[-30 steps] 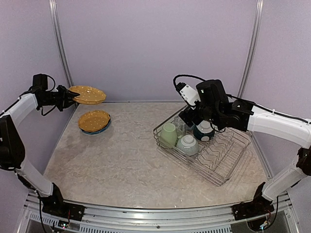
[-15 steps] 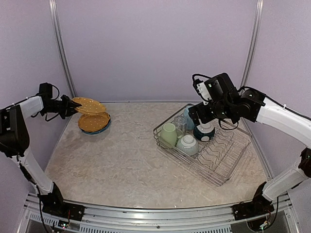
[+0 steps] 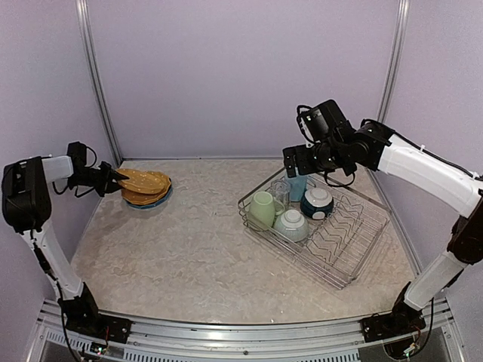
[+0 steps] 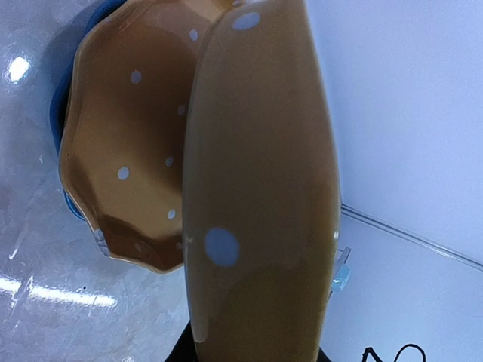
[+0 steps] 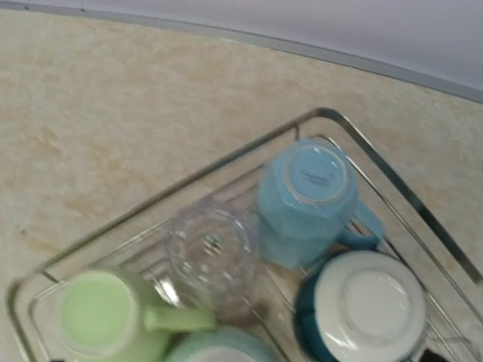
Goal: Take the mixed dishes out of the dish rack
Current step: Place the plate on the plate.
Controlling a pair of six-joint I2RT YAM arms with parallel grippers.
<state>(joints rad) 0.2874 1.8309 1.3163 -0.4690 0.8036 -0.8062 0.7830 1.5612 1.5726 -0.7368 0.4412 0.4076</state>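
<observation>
My left gripper (image 3: 115, 176) is shut on the rim of a yellow white-dotted plate (image 3: 145, 181), held tilted just over another yellow plate (image 3: 143, 197) that lies on a blue plate (image 3: 162, 199). In the left wrist view the held plate (image 4: 256, 188) is edge-on, with the lower yellow plate (image 4: 128, 151) and the blue rim (image 4: 56, 121) behind it. The dish rack (image 3: 355, 249) holds a pale green mug (image 3: 262, 209), a teal bowl (image 3: 290, 224), a dark-blue bowl (image 3: 317, 202), a light blue mug (image 5: 306, 200) and a clear glass (image 5: 211, 249). My right gripper (image 3: 294, 161) hovers over the rack's far corner; its fingers are hidden.
The rack's right half is bare zigzag dividers (image 3: 339, 234). The plate stack sits close to the left wall. The marbled table (image 3: 189, 241) lies between stack and rack. The back wall runs right behind the rack's far corner (image 5: 324, 113).
My left arm has lowered the yellow plate from high near the wall down onto the stack. My right arm has stayed hovering over the rack's far corner.
</observation>
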